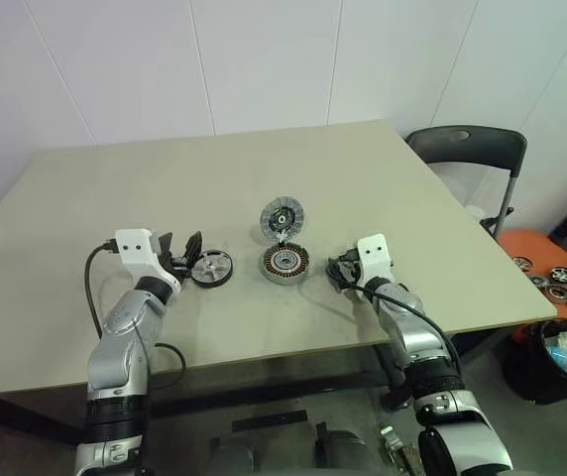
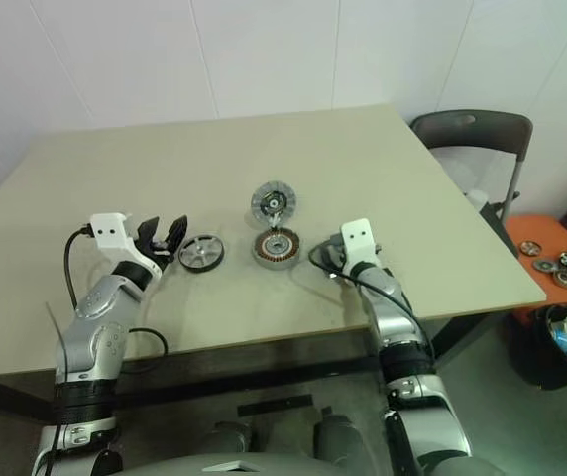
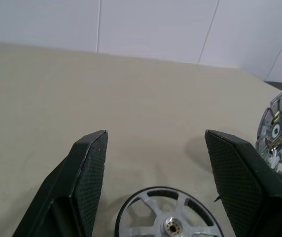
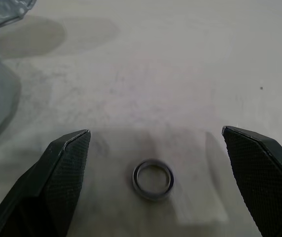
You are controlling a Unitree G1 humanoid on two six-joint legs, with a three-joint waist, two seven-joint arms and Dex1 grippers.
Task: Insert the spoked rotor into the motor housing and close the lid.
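Observation:
The spoked rotor (image 1: 211, 268) lies flat on the table just past my left gripper (image 1: 182, 250). In the left wrist view that gripper (image 3: 156, 136) is open, with the rotor (image 3: 168, 217) low between its fingers and apart from both. The motor housing (image 1: 285, 263) sits mid-table with its coppery windings showing. Its lid (image 1: 283, 216) stands upright at the housing's far edge, ribbed face toward me. My right gripper (image 1: 341, 270) rests low at the housing's right side. It is open (image 4: 156, 133) over a small metal ring (image 4: 153, 178) on the table.
The tan table (image 1: 264, 159) has bare surface behind the parts. A dark chair (image 1: 472, 149) stands past the table's right corner. An orange stand (image 1: 551, 260) with several dark-rimmed wheels and a black bin (image 1: 551, 362) sit on the floor at the right.

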